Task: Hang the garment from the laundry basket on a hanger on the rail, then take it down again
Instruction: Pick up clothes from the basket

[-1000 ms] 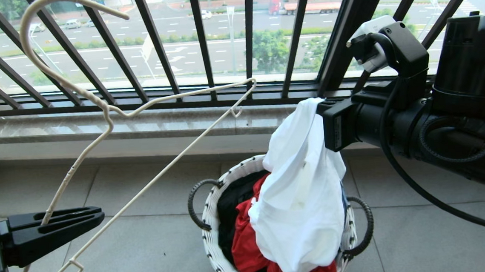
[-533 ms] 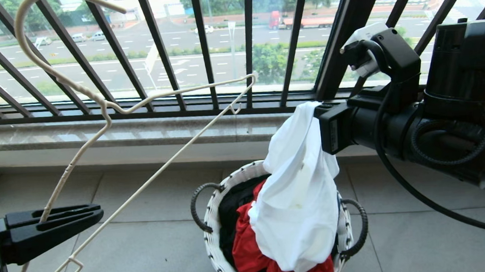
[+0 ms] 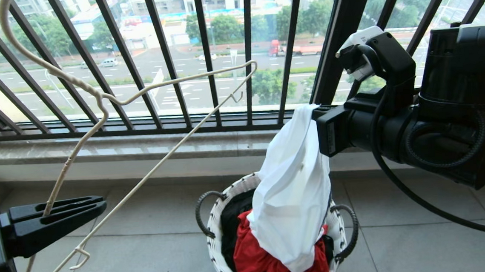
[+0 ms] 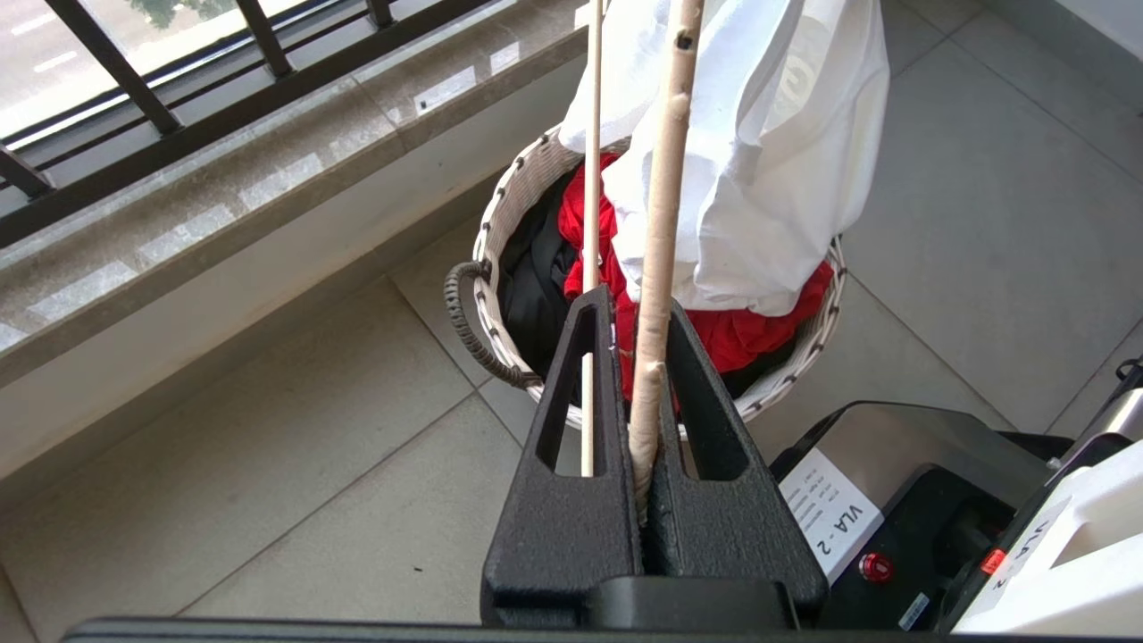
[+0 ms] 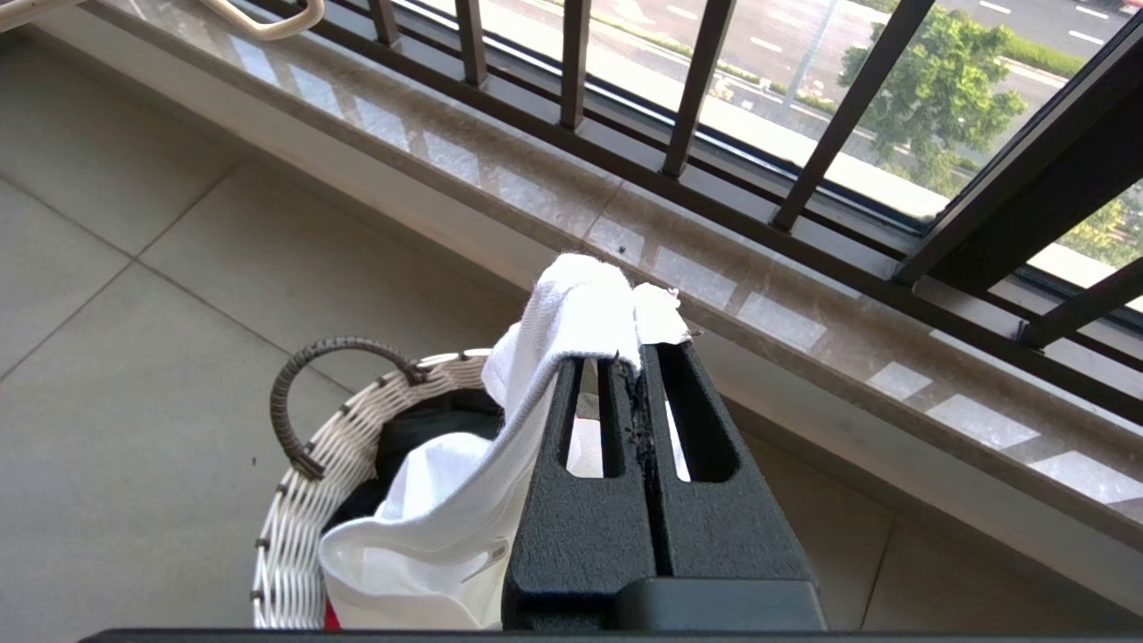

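While the garment [image 3: 292, 201] is pinched at one bunched fold by the closed right gripper [image 5: 629, 362], most of its white cloth hangs straight below those fingers, and its lowest folds are draped on the red cloth [image 3: 268, 264] inside the laundry basket [image 3: 214, 223] underneath. The cloth is judged light and limp; held at a single point it collapses into a narrow bundle, so no neck opening is presented. A hold at the collar or a shoulder seam would probably be needed before it can be threaded. The left gripper [image 4: 645, 357] is clamped on one sloping arm of the hanger [image 3: 108, 107], whose hook rises above and beyond the fingers, while the bottom wire passes beside them. The wire is thin and stiff, and may be expected to pivot in so narrow a grip. The garment hangs well apart from the hanger.
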Available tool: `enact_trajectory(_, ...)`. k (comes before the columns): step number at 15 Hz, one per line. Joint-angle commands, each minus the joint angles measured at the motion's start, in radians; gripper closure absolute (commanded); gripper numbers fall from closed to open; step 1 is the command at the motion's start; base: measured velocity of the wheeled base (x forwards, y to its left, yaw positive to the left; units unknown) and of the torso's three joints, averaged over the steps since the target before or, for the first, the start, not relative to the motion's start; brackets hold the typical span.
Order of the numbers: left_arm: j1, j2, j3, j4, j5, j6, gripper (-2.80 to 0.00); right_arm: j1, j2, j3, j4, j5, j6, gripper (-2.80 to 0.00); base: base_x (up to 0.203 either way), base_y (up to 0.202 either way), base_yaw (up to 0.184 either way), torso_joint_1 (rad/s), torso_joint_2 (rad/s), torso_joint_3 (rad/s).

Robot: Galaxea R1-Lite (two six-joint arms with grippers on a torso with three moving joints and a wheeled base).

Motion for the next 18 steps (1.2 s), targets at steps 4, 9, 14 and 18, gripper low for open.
enact_trajectory(4,-0.002,0.01,-0.002,0.001,-0.004,-0.001,0.0,0.0,0.013,-0.002,-0.003,-0.002,-0.001,0.0,0.0,0.0,0.0,0.0,0.0,0.204)
enact_trajectory(9,-0.044,0.018,-0.006,0.0,-0.004,-0.042,0.0,0.001,0.031,-0.003,-0.003,-0.002,0.0,0.0,0.0,0.0,0.0,-0.002,0.0,0.207)
enact_trajectory(14,-0.081,0.028,-0.012,0.0,-0.004,-0.069,0.0,0.001,0.068,-0.006,-0.004,-0.002,0.0,0.0,0.0,0.0,0.0,0.0,0.01,0.2)
enact_trajectory(18,-0.083,0.033,-0.01,0.001,-0.004,-0.069,0.0,0.001,0.085,-0.01,-0.004,-0.002,0.002,0.0,0.0,0.0,0.0,0.003,0.0,0.205)
